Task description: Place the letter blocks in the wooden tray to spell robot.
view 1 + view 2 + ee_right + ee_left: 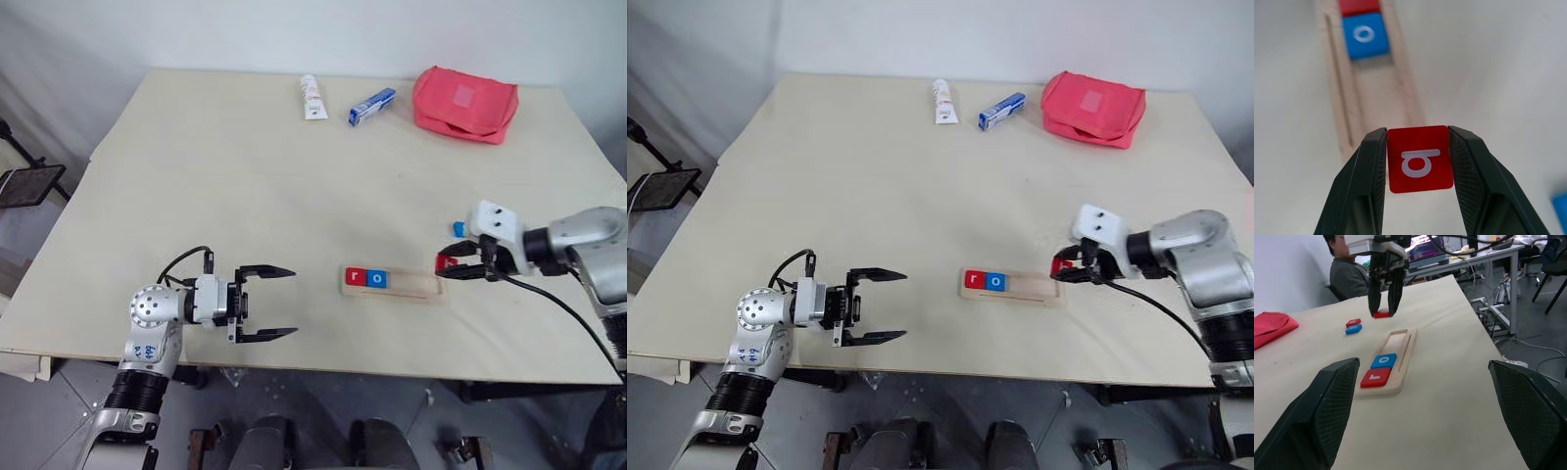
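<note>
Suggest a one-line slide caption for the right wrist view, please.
Right gripper shut on the red b block, above the tray end, with the blue o block seated beyond.

Two silver-grey metal robot arms with rounded joint housings, a black cable looping along each; the left gripper and right gripper have black textured fingers, the right wrist topped by a white block

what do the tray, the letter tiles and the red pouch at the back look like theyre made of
Tray: pale unfinished-looking wood, faint grain, matte.
Letter tiles, such as the red b: smooth, evenly coloured, slightly glossy, likely plastic or painted wood; cannot tell which.
Red pouch: soft fabric, judging by its folds and slumped shape.
</note>
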You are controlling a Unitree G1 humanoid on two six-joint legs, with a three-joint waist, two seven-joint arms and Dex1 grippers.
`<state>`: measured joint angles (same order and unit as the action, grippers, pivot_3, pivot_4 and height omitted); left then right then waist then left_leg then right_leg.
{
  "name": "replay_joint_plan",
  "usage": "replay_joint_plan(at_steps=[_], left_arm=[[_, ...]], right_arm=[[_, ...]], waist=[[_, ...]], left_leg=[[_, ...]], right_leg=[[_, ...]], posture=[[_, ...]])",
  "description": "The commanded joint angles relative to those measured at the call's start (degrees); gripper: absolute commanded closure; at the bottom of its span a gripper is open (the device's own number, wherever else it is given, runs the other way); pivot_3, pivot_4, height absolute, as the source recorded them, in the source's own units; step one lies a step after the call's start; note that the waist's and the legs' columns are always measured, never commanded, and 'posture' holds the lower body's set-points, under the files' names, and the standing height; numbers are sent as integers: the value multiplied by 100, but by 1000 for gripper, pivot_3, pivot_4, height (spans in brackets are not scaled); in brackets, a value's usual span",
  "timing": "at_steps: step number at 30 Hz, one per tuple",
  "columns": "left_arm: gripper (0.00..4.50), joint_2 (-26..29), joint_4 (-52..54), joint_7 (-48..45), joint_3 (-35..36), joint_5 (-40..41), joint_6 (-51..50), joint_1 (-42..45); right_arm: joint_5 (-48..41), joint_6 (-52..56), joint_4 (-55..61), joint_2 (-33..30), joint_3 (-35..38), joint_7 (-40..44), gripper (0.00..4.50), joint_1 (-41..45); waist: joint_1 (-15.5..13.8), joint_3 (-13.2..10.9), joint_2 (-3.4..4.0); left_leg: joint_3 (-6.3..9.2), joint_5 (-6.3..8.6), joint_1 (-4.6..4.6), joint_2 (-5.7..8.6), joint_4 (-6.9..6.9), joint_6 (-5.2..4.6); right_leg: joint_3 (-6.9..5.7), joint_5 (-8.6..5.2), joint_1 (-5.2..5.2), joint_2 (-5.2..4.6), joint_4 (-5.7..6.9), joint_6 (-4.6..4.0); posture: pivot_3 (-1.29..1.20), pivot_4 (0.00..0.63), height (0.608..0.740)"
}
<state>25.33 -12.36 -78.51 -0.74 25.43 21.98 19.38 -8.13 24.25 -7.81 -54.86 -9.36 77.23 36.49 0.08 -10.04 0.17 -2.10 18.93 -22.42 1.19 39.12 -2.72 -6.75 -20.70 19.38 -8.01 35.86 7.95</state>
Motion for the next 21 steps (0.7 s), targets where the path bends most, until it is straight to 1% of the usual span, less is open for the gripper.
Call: replay_joint_plan(at_steps=[1,4,10,21], left_arm=[[0,13,-38,-45,27,39,96,26],[0,34,-83,-66,56,52,117,37],[0,71,-45,-51,76,45,147,-23],[0,92,26,28,82,28,146,-64]], right_arm=[[87,169,168,266,-308,92,3028,412],[236,186,241,533,-686,169,3028,660],[427,151,86,824,-938,80,3028,853],[599,83,28,851,-1017,156,3028,844]], waist=[[2,0,0],[25,0,0],[-9,0,0],[14,0,-1]], left_leg=[[-1,0,0,2,-1,0],[-6,-1,1,-1,-1,1],[8,1,-7,11,-1,-2],[5,1,-6,10,-2,-3]], right_leg=[[1,0,1,-2,0,0],[1,0,4,0,0,0],[-6,1,10,-8,9,2],[-17,1,11,-9,10,2]], posture=[[0,150,740],[0,150,740],[0,150,740],[0,150,740]])
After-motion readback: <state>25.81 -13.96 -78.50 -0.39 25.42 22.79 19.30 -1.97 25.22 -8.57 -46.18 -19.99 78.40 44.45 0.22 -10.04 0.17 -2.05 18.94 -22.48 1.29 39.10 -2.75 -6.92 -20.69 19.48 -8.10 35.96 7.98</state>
